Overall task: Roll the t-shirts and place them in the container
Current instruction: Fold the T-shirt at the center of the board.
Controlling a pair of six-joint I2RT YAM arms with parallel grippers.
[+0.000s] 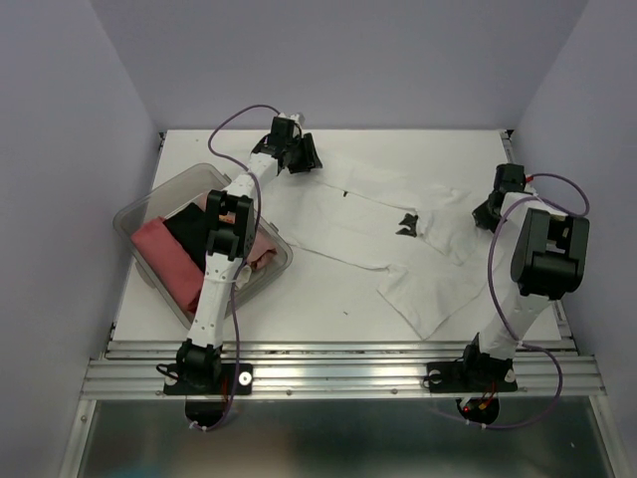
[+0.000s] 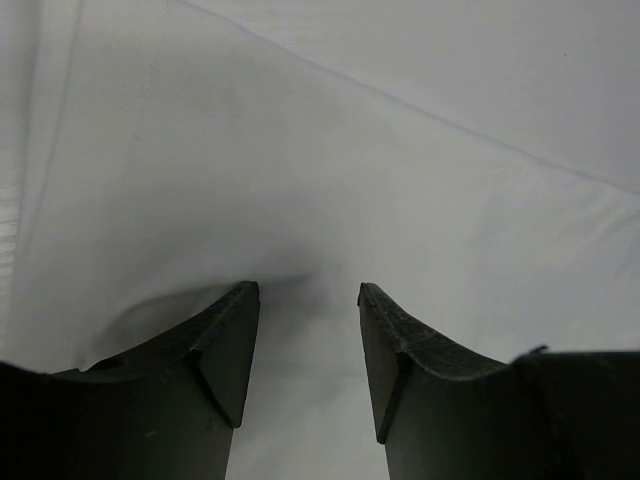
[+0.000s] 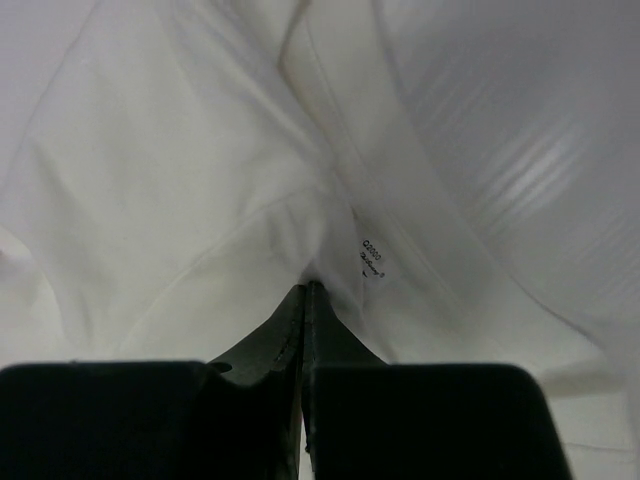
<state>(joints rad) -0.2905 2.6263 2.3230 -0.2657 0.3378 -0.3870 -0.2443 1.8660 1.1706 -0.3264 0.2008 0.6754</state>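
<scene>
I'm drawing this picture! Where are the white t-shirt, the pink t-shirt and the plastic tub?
white t-shirt (image 1: 383, 224): top view, middle of the spread cloth.
pink t-shirt (image 1: 159, 249): top view, bunched cloth inside the tub.
plastic tub (image 1: 149, 195): top view, its far left rim.

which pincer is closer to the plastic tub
Left. The left pincer is just beyond the far corner of the tub, over the white t-shirt; the right pincer is across the table at the shirt's right edge.
</scene>
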